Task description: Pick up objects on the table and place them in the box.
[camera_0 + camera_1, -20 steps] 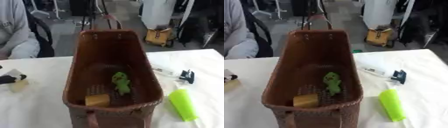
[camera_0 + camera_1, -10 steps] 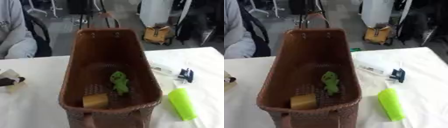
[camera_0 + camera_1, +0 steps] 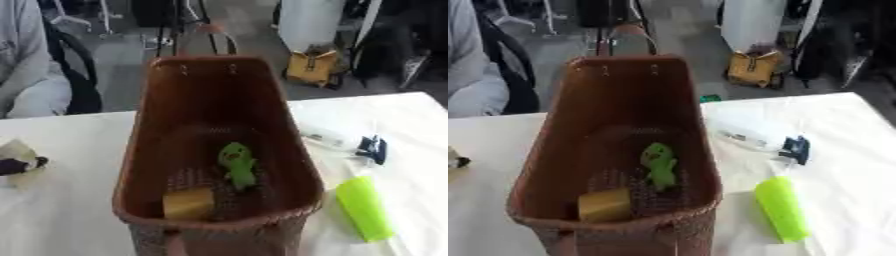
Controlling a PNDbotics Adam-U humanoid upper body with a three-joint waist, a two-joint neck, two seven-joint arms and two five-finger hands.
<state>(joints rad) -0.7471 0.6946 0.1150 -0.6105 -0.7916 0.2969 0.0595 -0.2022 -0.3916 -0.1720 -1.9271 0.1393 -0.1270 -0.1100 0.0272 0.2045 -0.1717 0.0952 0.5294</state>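
Observation:
A tall brown woven basket stands in the middle of the white table. Inside it lie a small green toy figure and a tan block. To its right on the table lies a lime-green cylinder. Behind that rests a clear plastic item with a dark blue end. At the far left edge sits a pale object with a dark part. Neither of my hands shows in either view.
The white table spreads to both sides of the basket. Beyond its far edge are a seated person in grey at the left, a dark chair and a yellow bag on the floor.
The whole picture has shifted a little, so the camera moved. The things on the table lie as before.

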